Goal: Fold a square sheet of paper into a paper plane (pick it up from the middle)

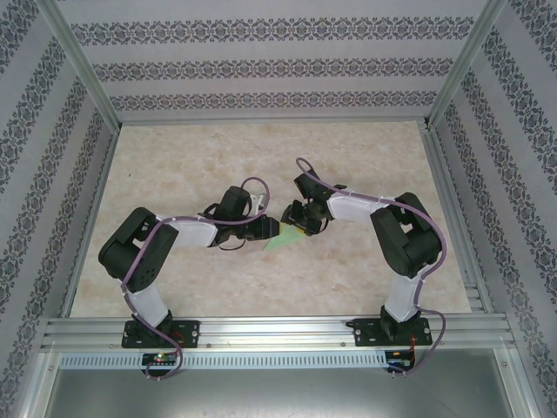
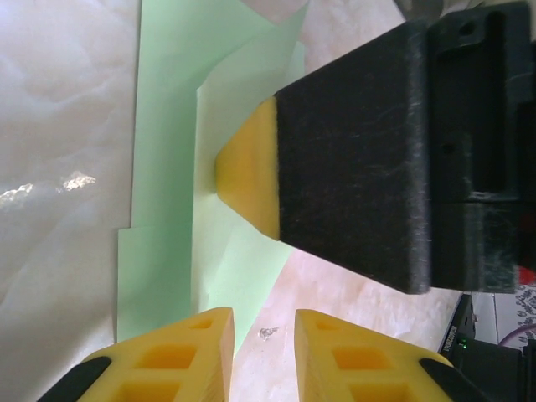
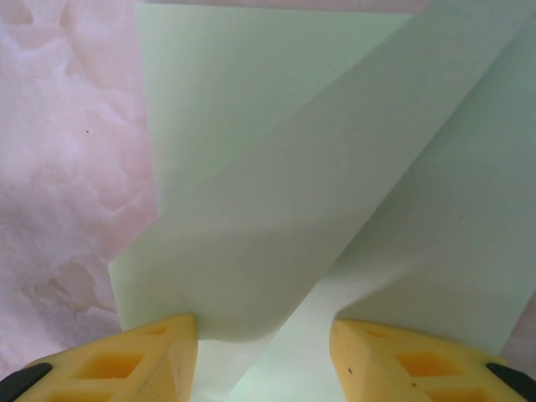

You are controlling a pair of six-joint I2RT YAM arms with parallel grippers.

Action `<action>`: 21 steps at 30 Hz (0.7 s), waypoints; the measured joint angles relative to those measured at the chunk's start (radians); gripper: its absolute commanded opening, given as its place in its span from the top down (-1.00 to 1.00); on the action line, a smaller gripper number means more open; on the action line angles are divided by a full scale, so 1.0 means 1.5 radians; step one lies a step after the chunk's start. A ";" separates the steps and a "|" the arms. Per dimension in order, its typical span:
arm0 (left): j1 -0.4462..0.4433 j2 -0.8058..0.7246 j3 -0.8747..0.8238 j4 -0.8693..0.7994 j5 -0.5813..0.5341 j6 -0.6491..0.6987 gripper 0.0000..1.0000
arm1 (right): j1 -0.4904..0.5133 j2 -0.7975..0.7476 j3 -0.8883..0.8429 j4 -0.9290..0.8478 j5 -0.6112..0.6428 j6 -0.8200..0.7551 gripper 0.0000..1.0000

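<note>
The pale green sheet of paper [image 1: 280, 239] lies folded on the table between the two arms, a small pointed wedge in the top view. In the left wrist view the paper [image 2: 167, 167] shows overlapping layers. One yellow fingertip [image 2: 247, 172] of the right gripper presses on it. My left gripper [image 2: 264, 322] is narrowly open at the paper's edge, with bare table between its fingers. My right gripper [image 3: 264, 331] is half open over the paper [image 3: 276, 167], where diagonal flaps cross. In the top view the left gripper [image 1: 268, 228] and right gripper [image 1: 300, 225] nearly meet. A paper plane is taking shape.
The marbled beige tabletop [image 1: 174, 174] spreads around the paper. Patterned walls [image 1: 261, 70] and metal frame posts close in the back and sides. An aluminium rail [image 1: 278, 331] carries both arm bases along the near edge.
</note>
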 measured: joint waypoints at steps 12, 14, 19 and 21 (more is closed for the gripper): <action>0.000 0.021 0.025 -0.047 -0.006 0.002 0.62 | 0.000 0.011 0.014 -0.020 0.000 0.000 0.07; 0.000 0.024 0.027 -0.054 -0.011 0.004 0.64 | 0.000 0.012 0.016 -0.024 0.000 0.000 0.08; 0.000 0.033 0.034 -0.071 -0.026 0.008 0.68 | -0.001 0.018 0.021 -0.030 0.000 0.000 0.08; 0.000 0.033 0.036 -0.079 -0.032 0.010 0.69 | -0.001 0.020 0.024 -0.033 0.000 0.000 0.07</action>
